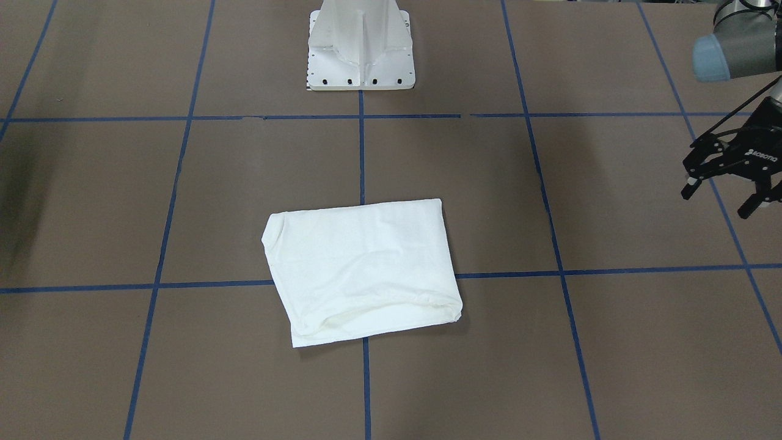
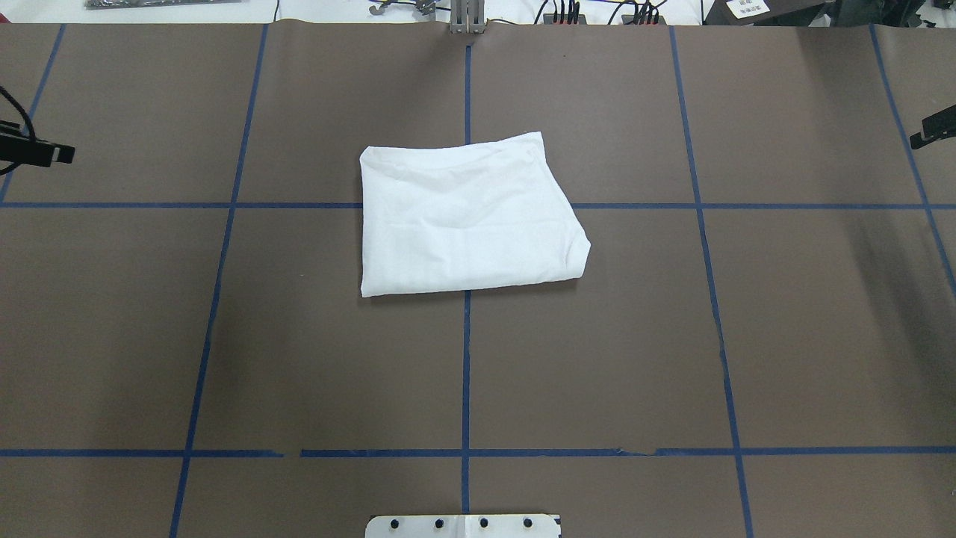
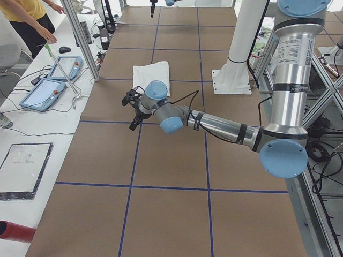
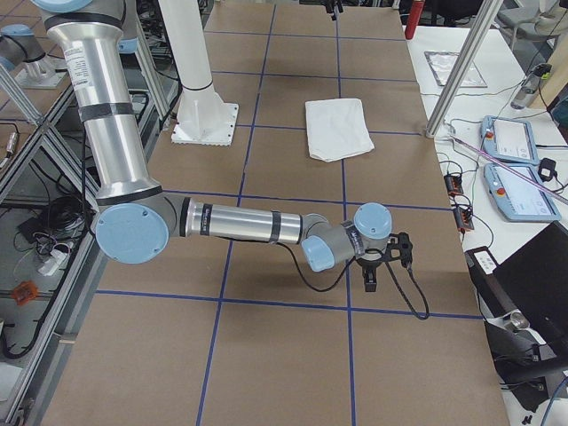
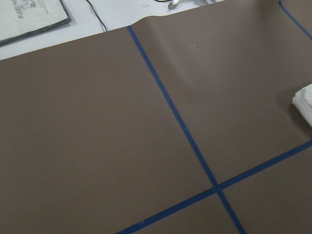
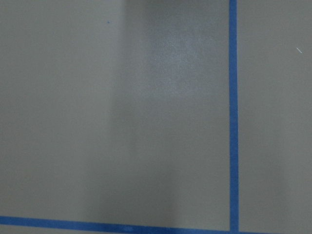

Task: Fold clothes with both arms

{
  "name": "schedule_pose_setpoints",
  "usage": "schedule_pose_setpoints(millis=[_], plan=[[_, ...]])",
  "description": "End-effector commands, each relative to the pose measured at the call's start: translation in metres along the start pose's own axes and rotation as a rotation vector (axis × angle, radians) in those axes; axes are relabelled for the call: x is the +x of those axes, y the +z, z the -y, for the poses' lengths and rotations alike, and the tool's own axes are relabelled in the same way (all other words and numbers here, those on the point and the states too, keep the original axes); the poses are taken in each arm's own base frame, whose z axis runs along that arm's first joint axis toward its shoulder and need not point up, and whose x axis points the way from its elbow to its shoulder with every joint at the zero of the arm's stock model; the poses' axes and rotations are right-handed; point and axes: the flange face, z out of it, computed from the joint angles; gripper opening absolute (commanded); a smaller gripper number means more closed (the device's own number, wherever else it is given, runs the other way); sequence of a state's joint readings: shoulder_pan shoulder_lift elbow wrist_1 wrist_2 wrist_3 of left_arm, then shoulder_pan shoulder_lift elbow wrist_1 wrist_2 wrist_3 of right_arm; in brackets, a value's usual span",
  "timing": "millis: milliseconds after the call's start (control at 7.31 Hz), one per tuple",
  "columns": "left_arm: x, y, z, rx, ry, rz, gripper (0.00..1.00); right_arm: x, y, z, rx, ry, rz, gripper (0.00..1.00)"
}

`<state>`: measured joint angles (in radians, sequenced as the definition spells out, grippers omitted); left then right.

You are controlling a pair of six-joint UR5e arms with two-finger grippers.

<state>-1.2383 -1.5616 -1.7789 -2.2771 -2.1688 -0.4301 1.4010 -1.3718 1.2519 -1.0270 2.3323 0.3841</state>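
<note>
The white long-sleeved cotton T-shirt (image 2: 463, 217) lies folded into a compact, slightly skewed rectangle near the middle of the brown surface with its blue tape grid (image 2: 224, 336), across the crossing of two tape lines and well apart from both arms. No text block, collar or sleeve shows.

The left tool (image 1: 716, 204) hangs out by the surface's left end, its fingers spread wide and holding nothing. Only a black sliver of the right tool (image 2: 933, 128) shows at the opposite end, but it is wide open too; no cloth hangs from it.

The folding looks essentially done, and the step in hand seems to be parking clear. To do that well, keep both tools raised and out at the ends so nothing brushes the bundle. One corner juts outward on the robot's right and the edge towards the operators bulges loosely. Any tidying should press down gently rather than drag.
</note>
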Motion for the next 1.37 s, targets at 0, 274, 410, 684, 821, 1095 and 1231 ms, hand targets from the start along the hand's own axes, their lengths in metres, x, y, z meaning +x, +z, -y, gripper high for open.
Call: schedule_pose_setpoints(millis=[0, 274, 410, 684, 821, 1095, 1231], plan=[[-0.026, -0.014, -0.016, -0.01, -0.021, 0.039, 1.0, 0.012, 0.001, -0.014, -0.004, -0.018, -0.013, 1.0], [-0.036, -0.034, -0.02, -0.011, -0.048, -0.006, 1.0, 0.015, -0.009, -0.016, 0.014, -0.016, -0.029, 1.0], [-0.042, -0.041, -0.018, -0.001, -0.033, 0.0, 1.0, 0.021, -0.012, -0.023, 0.018, -0.013, -0.035, 1.0], [-0.051, -0.033, -0.017, -0.053, -0.076, 0.011, 1.0, 0.026, -0.013, -0.024, 0.022, -0.033, -0.052, 1.0], [-0.071, -0.008, -0.007, -0.067, -0.101, 0.04, 1.0, 0.041, -0.015, -0.032, 0.02, -0.088, -0.065, 1.0], [-0.082, 0.0, -0.005, -0.074, -0.102, 0.078, 1.0, 0.05, -0.02, -0.039, 0.02, -0.156, -0.069, 1.0], [-0.086, 0.001, -0.01, -0.084, -0.1, 0.073, 1.0, 0.047, -0.021, -0.036, 0.024, -0.162, -0.066, 1.0]])
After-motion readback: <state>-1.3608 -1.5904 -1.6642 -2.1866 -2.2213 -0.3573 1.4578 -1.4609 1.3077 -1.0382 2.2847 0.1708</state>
